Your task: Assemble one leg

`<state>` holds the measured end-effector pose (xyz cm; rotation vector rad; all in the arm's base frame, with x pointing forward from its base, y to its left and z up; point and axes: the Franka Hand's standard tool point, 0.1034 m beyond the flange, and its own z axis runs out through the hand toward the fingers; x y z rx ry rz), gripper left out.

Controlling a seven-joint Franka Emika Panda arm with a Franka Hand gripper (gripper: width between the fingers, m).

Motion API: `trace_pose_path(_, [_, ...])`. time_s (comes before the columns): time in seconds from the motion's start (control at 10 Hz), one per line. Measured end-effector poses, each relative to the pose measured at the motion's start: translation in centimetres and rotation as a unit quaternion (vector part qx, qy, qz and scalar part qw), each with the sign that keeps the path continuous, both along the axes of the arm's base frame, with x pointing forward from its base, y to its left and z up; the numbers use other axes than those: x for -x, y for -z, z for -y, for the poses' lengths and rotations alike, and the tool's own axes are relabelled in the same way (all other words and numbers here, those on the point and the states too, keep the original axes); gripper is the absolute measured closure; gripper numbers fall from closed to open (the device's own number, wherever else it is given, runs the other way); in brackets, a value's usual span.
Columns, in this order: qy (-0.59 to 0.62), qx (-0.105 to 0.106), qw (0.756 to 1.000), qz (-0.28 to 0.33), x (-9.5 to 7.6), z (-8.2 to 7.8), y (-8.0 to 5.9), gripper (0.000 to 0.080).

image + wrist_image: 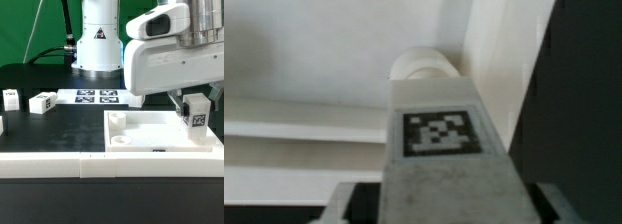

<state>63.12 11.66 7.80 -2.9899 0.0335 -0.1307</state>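
My gripper (194,108) is shut on a leg (197,118), a small white post with a black-and-white tag, and holds it upright over the right part of the large white tray-like panel (150,148). In the wrist view the held leg (445,150) fills the middle, its tag facing the camera, above the panel's corner (331,70) with a rounded socket (423,68). Two more legs lie loose on the black table at the exterior view's left, one (42,102) beside another (10,97).
The marker board (98,97) lies at the back in front of the arm's base (98,45). A white strip (50,166) runs along the table's front edge. Another white part (2,125) shows at the left edge.
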Motion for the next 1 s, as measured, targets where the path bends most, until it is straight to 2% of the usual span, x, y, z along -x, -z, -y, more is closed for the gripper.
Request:
trace_pose_path(0.2, [0.123,-0.013,0.992,-0.004,-0.08,0.42,0.06,0.0505])
trace_pose_path(0.4, [0.230,-0.024,0.973,-0.016,-0.12,0.68,0.07,0.0505])
trace_pose_path(0.7, [0.406,-0.051,0.912,-0.034,-0.28,0.37,0.08,0.0505])
trace_pose_path(0.8, [0.428,-0.054,0.901,-0.037,-0.26,0.35,0.08,0.0505])
trace_pose_path(1.0, [0.511,-0.070,0.855,-0.055,-0.25,0.40,0.12,0.0505])
